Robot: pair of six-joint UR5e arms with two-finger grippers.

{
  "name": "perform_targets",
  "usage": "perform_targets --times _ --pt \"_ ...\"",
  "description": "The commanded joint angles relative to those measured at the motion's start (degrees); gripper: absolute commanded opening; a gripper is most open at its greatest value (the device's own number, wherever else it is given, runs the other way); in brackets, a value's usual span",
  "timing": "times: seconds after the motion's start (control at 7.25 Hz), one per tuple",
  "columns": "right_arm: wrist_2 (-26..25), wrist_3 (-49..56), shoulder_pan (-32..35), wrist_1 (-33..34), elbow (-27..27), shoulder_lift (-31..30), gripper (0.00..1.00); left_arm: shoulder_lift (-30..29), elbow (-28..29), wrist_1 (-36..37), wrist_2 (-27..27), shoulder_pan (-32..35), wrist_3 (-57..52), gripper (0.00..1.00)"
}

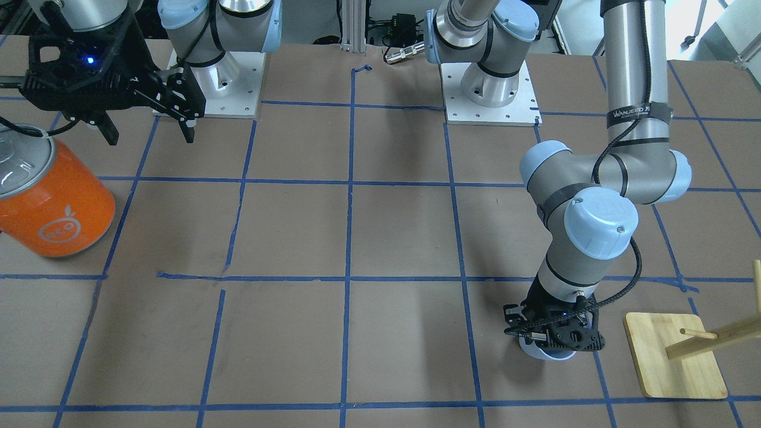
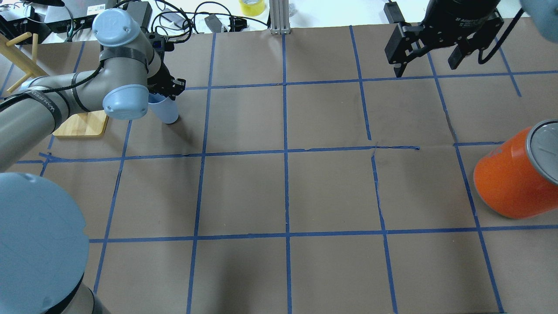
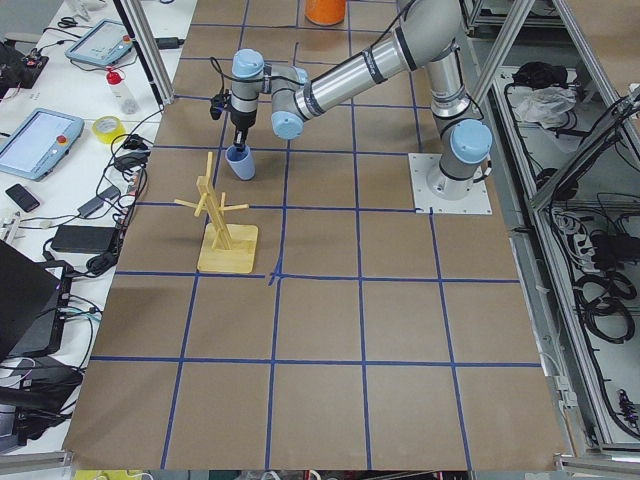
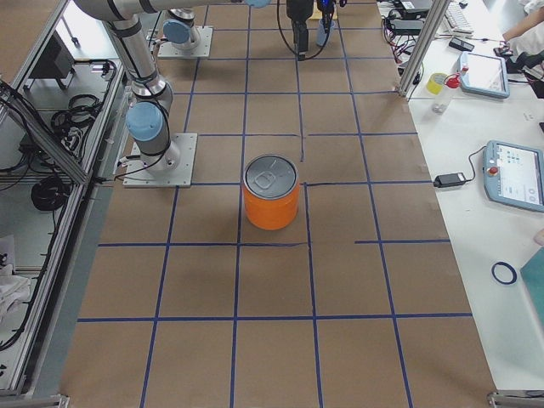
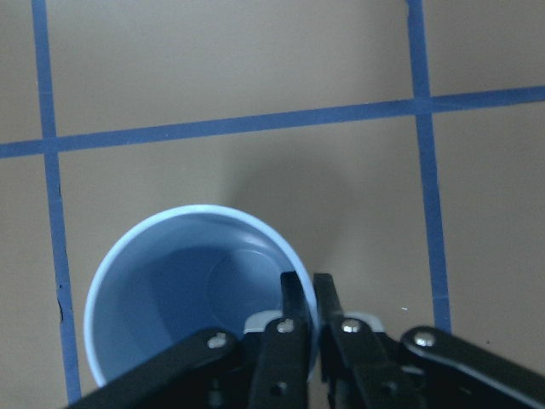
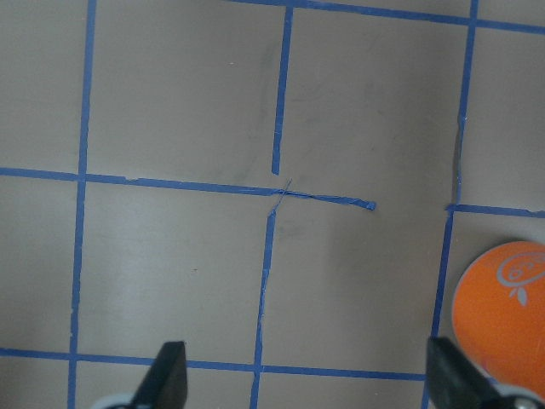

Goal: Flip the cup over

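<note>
Lavender-blue cup (image 5: pixel 162 307) rim pinched in left claw (image 5: pixel 306 288), right claw (image 6: pixel 308 377) spread wide

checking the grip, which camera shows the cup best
The left wrist view: the cup is close, inside showing, the left end effector pinching its rim. Overhead shows its side, partly behind the left arm; front-facing only a sliver; exterior left shows it tiny; the right wrist view misses it.

Overhead, front views oppose across table (image 2: pixel 331 192); side views lengthwise from ends; wrist cameras downward, left close over cup (image 5: pixel 170 307).
</note>
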State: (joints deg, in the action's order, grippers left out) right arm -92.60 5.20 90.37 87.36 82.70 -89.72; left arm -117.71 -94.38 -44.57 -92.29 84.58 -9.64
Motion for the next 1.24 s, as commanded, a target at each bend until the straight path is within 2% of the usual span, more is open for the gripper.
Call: perform_targets --times 0.0,0.14,0.69,0.83,1.1 --pt "-0.83 0.34 0.07 0.18 0.09 -0.1 1.0 1.76 0.6 -1.55 -0.26 0.15 0.24 1.0" --pt "-0.74 0.52 -0.02 0.09 0.09 -0.1 1.0 3.87 0.68 -5.14 -0.26 0.58 0.67 1.0" --pt "-0.83 0.52 0.07 -0.08 0.18 -0.1 1.0 16.77 5.34 -28.76 -0.35 0.85 1.81 1.0" --pt "-0.83 0.52 0.15 -0.08 0.09 -0.19 1.0 20.46 5.43 -34.29 -0.09 0.94 7.48 1.0" --pt "-0.83 0.34 0.15 -0.17 0.18 -0.02 1.0 26.36 5.34 -43.8 -0.17 0.94 8.32 1.0"
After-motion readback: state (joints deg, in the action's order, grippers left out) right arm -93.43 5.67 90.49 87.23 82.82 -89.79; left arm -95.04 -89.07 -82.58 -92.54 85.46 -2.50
